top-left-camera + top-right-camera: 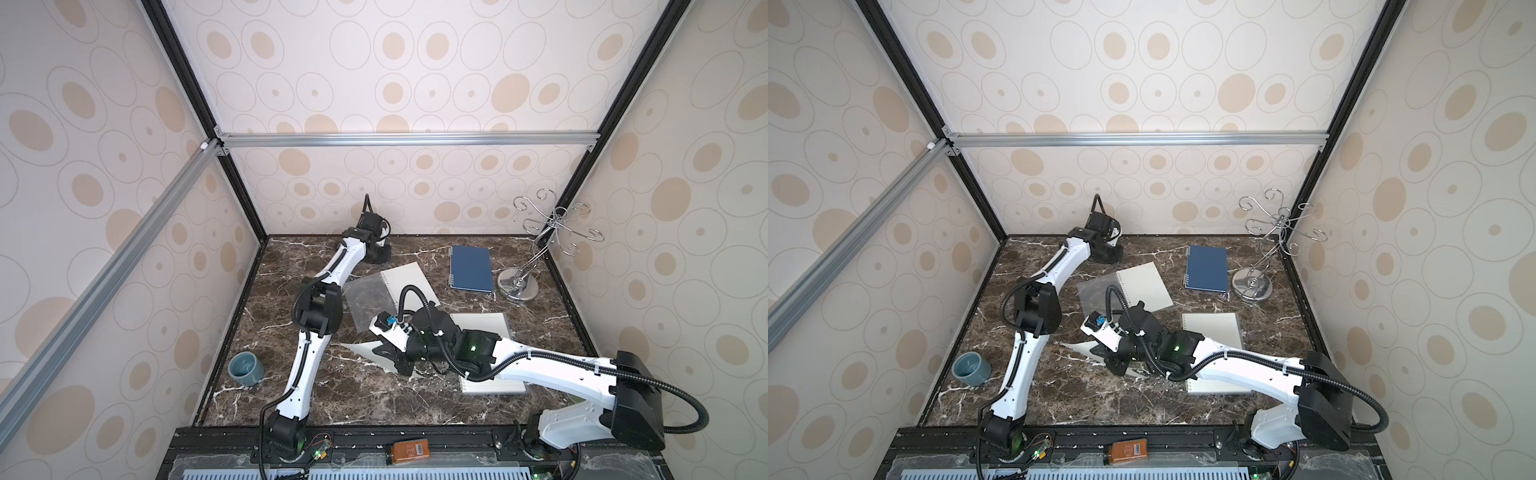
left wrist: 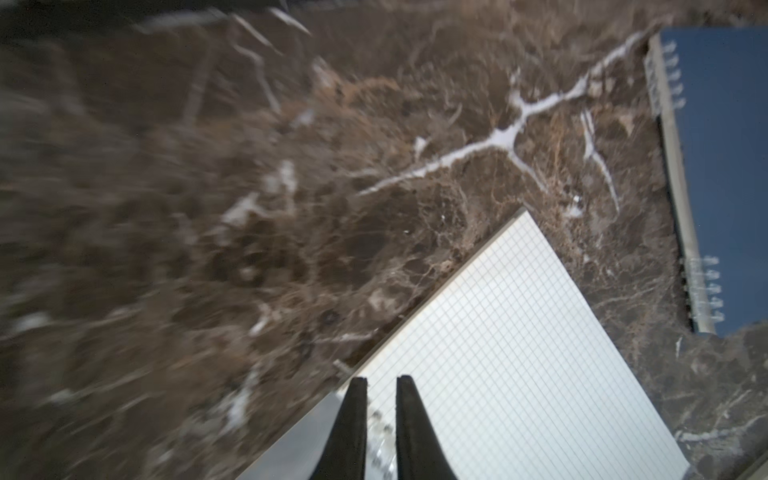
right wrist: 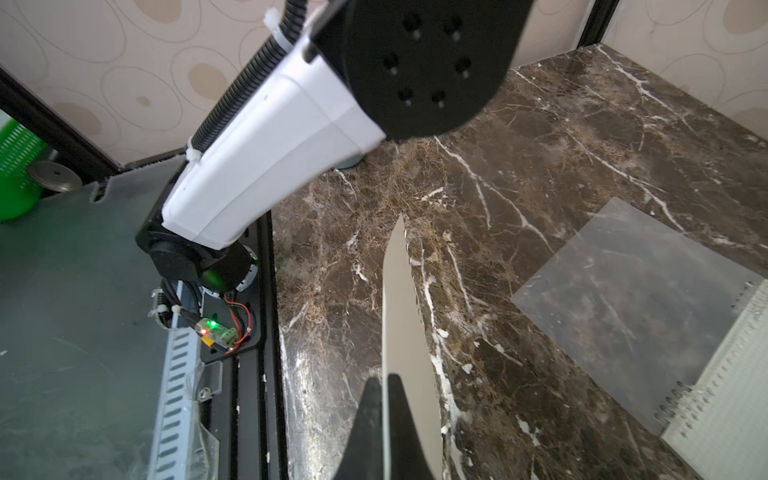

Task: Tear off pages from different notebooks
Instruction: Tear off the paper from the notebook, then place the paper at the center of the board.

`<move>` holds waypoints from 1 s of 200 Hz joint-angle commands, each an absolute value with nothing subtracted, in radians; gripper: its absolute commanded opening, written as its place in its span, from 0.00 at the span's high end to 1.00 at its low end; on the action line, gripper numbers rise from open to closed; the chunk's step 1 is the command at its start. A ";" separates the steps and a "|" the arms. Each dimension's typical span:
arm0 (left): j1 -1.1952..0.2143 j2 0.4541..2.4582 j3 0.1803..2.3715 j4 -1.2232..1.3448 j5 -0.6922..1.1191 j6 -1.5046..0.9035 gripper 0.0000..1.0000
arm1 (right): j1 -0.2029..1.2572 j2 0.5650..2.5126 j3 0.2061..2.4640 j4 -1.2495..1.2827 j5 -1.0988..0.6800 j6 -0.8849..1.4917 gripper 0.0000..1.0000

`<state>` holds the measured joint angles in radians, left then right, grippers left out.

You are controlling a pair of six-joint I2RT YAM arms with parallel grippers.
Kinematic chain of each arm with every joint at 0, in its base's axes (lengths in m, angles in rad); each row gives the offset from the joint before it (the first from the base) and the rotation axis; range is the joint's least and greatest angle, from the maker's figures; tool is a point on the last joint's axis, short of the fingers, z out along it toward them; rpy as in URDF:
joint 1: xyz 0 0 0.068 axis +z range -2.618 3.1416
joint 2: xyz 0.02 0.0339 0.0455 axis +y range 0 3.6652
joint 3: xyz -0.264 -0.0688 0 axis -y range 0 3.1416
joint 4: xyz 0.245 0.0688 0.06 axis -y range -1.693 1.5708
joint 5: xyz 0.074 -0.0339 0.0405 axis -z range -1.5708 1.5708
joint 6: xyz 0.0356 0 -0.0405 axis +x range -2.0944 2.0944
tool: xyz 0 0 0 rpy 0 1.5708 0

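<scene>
A small notebook [image 1: 409,282] lies open at the back middle, its clear cover [image 1: 368,299] flipped out flat beside it. My left gripper [image 1: 380,259] hovers over its spiral corner; in the left wrist view the gripper [image 2: 382,378] is open by a narrow gap, and the wire coils show through it. A dark-blue notebook [image 1: 471,268] lies closed to the right. A larger white notebook [image 1: 486,328] lies partly under my right arm. My right gripper [image 3: 384,376] is shut on a loose page [image 3: 401,311], seen edge-on. That page [image 1: 365,351] hangs above the table's middle.
A blue-grey cup [image 1: 246,368] stands near the left wall. A chrome wire stand [image 1: 540,245] with curled hooks fills the back right corner. An orange device [image 1: 409,451] sits on the front rail. Patterned walls close in three sides.
</scene>
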<state>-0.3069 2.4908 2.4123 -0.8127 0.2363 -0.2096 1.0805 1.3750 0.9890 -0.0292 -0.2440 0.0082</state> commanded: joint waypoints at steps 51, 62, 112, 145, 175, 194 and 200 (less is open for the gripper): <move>-0.190 2.063 2.313 -0.875 -0.120 -0.297 0.79 | 1.077 1.485 1.112 0.076 -0.355 0.201 1.00; -0.175 2.013 2.268 -0.871 -0.161 -0.308 0.78 | 1.078 1.546 1.162 0.081 -0.369 0.228 1.00; -0.148 1.726 1.909 -0.721 -0.256 -0.361 0.72 | 1.061 1.839 1.415 0.106 -0.357 0.313 1.00; -0.138 1.570 1.706 -0.650 -0.217 -0.392 0.71 | 1.014 2.015 1.558 0.111 -0.397 0.358 1.00; -0.138 1.474 1.553 -0.607 -0.207 -0.419 0.69 | 0.994 2.164 1.664 0.093 -0.435 0.400 1.00; -0.138 1.447 1.485 -0.588 -0.193 -0.432 0.69 | 0.990 2.243 1.716 0.078 -0.435 0.414 1.00; -0.138 1.442 1.467 -0.583 -0.187 -0.437 0.69 | 0.987 2.265 1.728 0.075 -0.431 0.418 1.00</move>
<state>-0.1448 1.4654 1.5204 -0.6361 -0.2005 -0.3969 0.9848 2.1906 1.6745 0.0959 -0.4110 0.3786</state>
